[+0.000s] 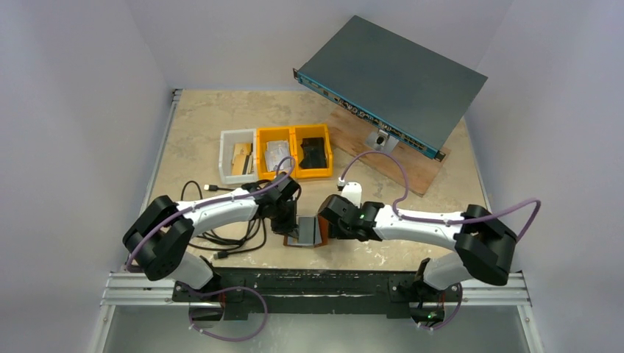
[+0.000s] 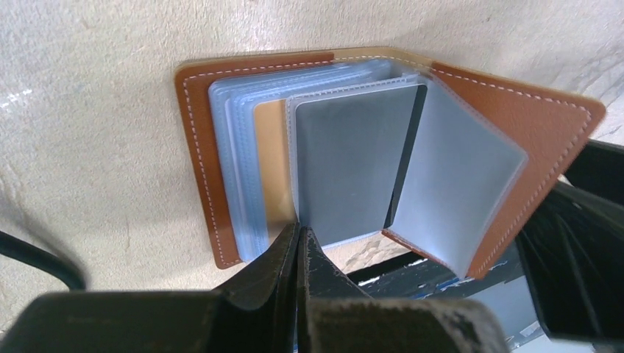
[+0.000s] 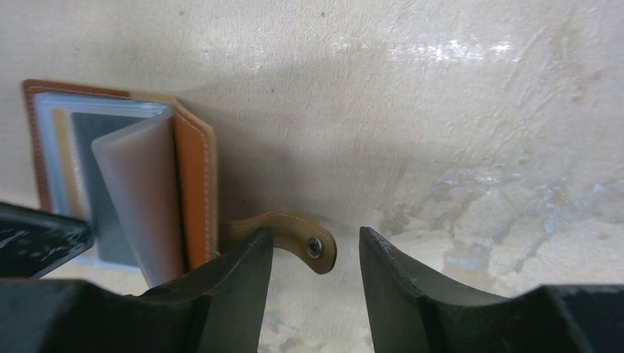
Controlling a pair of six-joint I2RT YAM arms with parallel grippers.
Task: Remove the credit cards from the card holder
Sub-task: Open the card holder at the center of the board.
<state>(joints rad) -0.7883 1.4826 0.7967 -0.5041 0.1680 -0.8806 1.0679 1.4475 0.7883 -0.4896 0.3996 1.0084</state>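
The brown card holder (image 1: 304, 234) lies open on the table between both grippers. In the left wrist view the card holder (image 2: 200, 154) shows clear blue pockets, a tan card (image 2: 272, 162) and a grey card (image 2: 346, 169) in the top pocket. My left gripper (image 2: 299, 229) is shut, its tips pinching the near left corner of the grey card's pocket. The right cover (image 2: 544, 154) stands tilted up. My right gripper (image 3: 316, 243) is open beside the holder (image 3: 193, 184), its left finger against the raised cover, and the snap strap (image 3: 294, 224) lies between its fingers.
A white bin (image 1: 238, 156) and two yellow bins (image 1: 293, 151) stand behind, one holding a chunky black object (image 1: 314, 153). A network switch (image 1: 390, 81) rests on a wooden board (image 1: 412, 165) at the back right. Black cables (image 1: 221, 239) lie left of the holder.
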